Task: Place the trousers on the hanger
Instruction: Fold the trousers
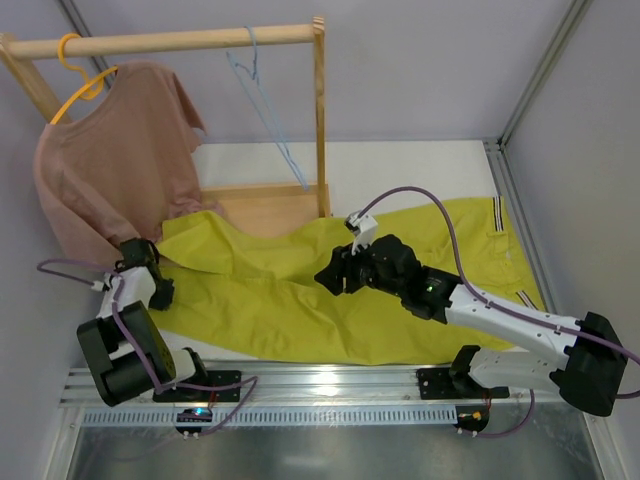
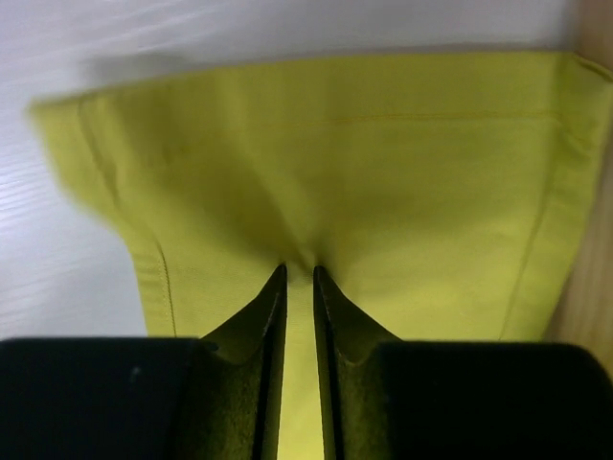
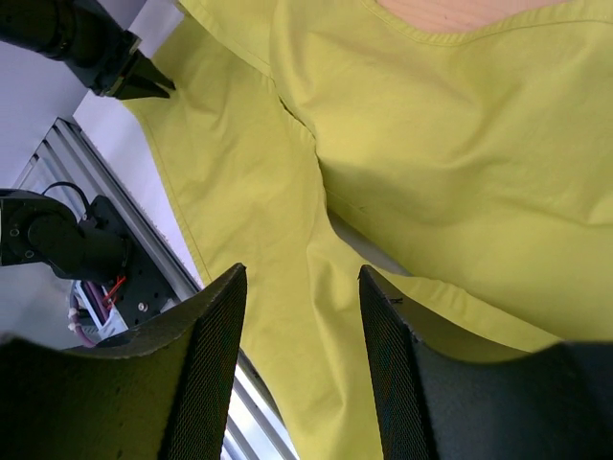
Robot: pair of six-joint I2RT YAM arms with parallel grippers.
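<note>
We are looking at the trousers (image 1: 300, 300) lying spread on the white worktop (image 1: 400, 165), not on the hanger (image 1: 270, 125). They are showing as bright yellow-green cloth, mostly flat with a few soft folds. The waistband is lying toward the right, where thin dark striped trim (image 1: 497, 215) is showing at the edge. The two legs are running toward the left, and the far leg is overlapping the wooden base (image 1: 270, 205) of the rack. In the left wrist view we are seeing a stitched hem along the cloth's left edge and a faint seam line running across it.

The light-blue wire hanger is hanging by its hook from the wooden rail (image 1: 190, 40), well apart from the trousers. A dusty-pink T-shirt (image 1: 110, 160) is hanging on a yellow hanger (image 1: 80, 85) at the rail's left end.

Our left gripper (image 1: 162, 293) is sitting at the near leg's left end. Its fingers (image 2: 273, 307) are standing almost together, with only a narrow slit between them and cloth creasing at the tips. We cannot tell whether a fold is caught there.

Our right gripper (image 1: 325, 278) is hovering above the middle of the trousers. Its fingers (image 3: 215, 335) are partly open, with nothing between them.
</note>
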